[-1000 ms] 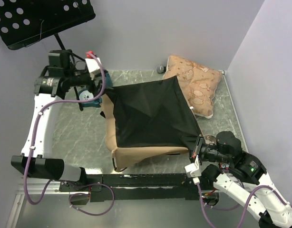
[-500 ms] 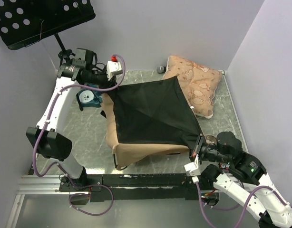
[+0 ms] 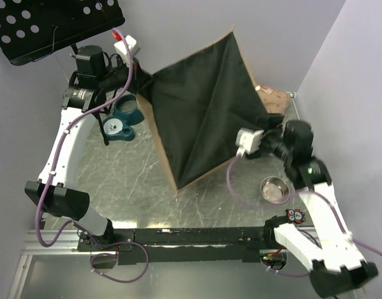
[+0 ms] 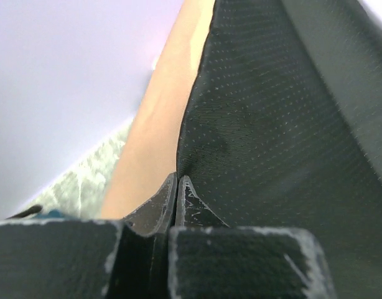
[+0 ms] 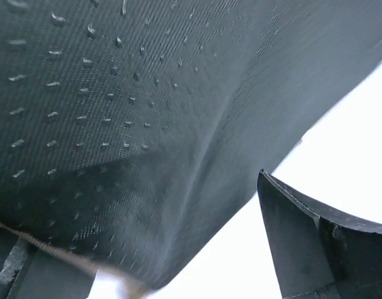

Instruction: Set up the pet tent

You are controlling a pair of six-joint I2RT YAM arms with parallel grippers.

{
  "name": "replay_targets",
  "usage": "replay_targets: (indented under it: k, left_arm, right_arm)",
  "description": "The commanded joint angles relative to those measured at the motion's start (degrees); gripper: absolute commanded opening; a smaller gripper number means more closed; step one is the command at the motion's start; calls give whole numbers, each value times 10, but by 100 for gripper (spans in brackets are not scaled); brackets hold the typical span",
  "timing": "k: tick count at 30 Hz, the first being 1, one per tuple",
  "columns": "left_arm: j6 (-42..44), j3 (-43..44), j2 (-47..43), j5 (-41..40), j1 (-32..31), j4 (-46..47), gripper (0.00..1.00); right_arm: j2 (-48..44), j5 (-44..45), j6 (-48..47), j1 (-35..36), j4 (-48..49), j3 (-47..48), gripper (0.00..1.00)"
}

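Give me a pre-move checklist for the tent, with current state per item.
1. Left gripper shut on pet tent corner: ok.
2. Right gripper holding the tent: not ok, jaws open, fabric only lying between them.
3. Black base panel flat on table: not ok, tilted up on edge.
4. Steel bowl clear of tent: ok.
5. Cushion clear of tent: cannot tell, mostly hidden behind it.
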Motion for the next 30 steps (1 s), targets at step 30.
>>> replay_targets:
  k: [30]
  left_arm:
    - [-50,-70,-100,-123,-227,17,1]
  right_arm:
    - [174,-223,504,94,273,191,100]
